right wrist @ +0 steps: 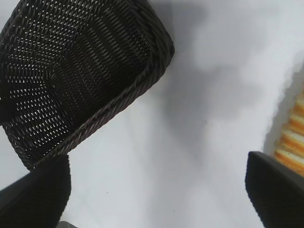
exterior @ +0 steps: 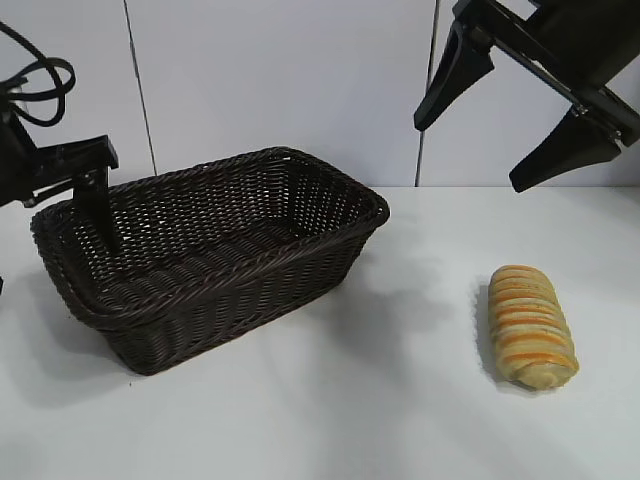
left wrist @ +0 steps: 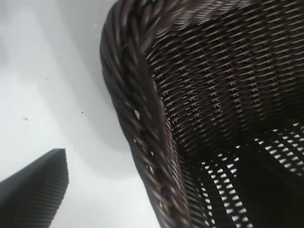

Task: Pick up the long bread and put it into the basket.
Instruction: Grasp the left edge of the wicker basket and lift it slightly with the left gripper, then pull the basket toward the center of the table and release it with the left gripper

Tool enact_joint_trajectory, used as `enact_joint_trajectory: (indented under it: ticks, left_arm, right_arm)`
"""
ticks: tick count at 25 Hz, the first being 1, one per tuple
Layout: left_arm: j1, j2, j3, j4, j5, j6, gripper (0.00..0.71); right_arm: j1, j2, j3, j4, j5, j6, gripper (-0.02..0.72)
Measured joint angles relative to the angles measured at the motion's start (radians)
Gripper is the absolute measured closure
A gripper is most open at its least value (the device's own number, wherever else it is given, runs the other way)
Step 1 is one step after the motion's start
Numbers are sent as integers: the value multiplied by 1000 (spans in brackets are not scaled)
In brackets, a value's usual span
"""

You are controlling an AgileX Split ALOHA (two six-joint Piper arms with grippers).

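Nearest the camera, bare white table (exterior: 330,420); just beyond it at right, the bread (exterior: 531,326), lying flat and lengthwise front to back, stripes crosswise, untouched and well apart from the basket (exterior: 330,255) at left. Basket empty, sitting at a slant, its right corner turned toward the bread. Above and beyond the bread, the right gripper (exterior: 520,125), jaws spread wide and holding nothing, tilted down, clear of the table. In the right wrist view, only an edge of the bread (right wrist: 292,142) showing beside one fingertip (right wrist: 273,187), so not centred between the jaws. At far left, the left gripper (exterior: 60,210), jaws likewise spread wide, straddling the basket's left wall: one finger (exterior: 98,205) inside, the other (left wrist: 33,187) outside over the table in the left wrist view. Task barely begun, by this reading. Risks: coming down off-centre and shoving the loaf away; landing a fingertip on its ridged top and denting it; squeezing too hard across a soft loaf. Also possible: bumping or dragging the basket with the left finger against the rim (left wrist: 137,123), shifting the drop target.
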Motion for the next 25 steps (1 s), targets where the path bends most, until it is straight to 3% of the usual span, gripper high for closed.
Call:
enact_joint_trajectory:
  ticks: [4,6,8,12,13,20,25]
  left_arm:
    - [0,28,0,-30,-16,20,35]
    - [0,38,0,-32,-23,23,103]
    - [0,41,0,-35,-30,24,227]
    - [0,41,0,-40,-30,20,552]
    - [1,41,0,-53,-42,12,594]
    - [1,41,-36,-48,10,51,613]
    - [35,42,-152,-34,156,180,613]
  right_arm:
    - [0,0,0,0,0,0,9]
    - [0,0,0,0,0,0,9]
    - [0,0,0,0,0,0,9]
    - [0,0,0,0,0,0,9]
    - [0,0,0,0,0,0,9]
    - [0,0,0,0,2,-2,9]
    - [0,0,0,0,2,-5,9]
